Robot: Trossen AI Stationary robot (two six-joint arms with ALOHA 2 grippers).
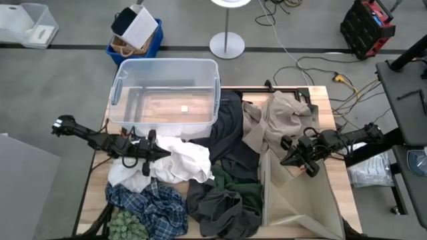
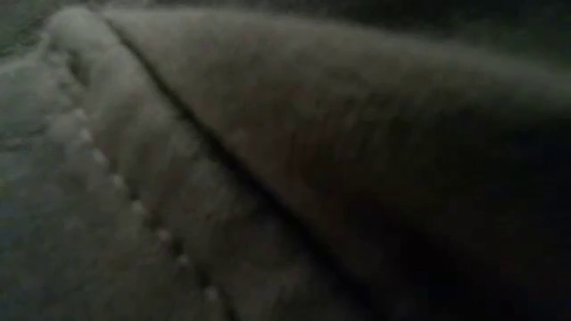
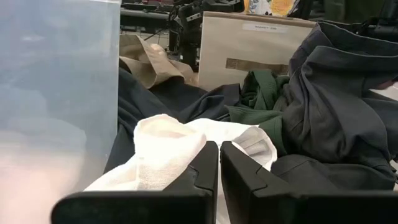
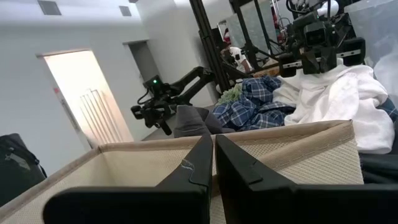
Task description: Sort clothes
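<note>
The clothes lie in a pile on the table: a white garment, a blue-and-white plaid one, a dark grey one, a dark green one, a black one and a beige one. My left gripper is shut just over the white garment at the pile's left side. My right gripper is shut and empty over the far left part of the beige fabric bin; in its wrist view its fingers stand before the bin's wall. The white garment lies behind and below the left gripper's two shut fingers. The fingers come nearly level from the table's left. The fingertips hide any place of contact, so whether they grip any cloth, and in how many layers, cannot be told. The garment rests on the pile.
A clear plastic bin stands at the far left, close beside my left arm. A small green plant sits at the near left corner. Grey cloth fills the low view. A blue crate stands on the floor beyond the table.
</note>
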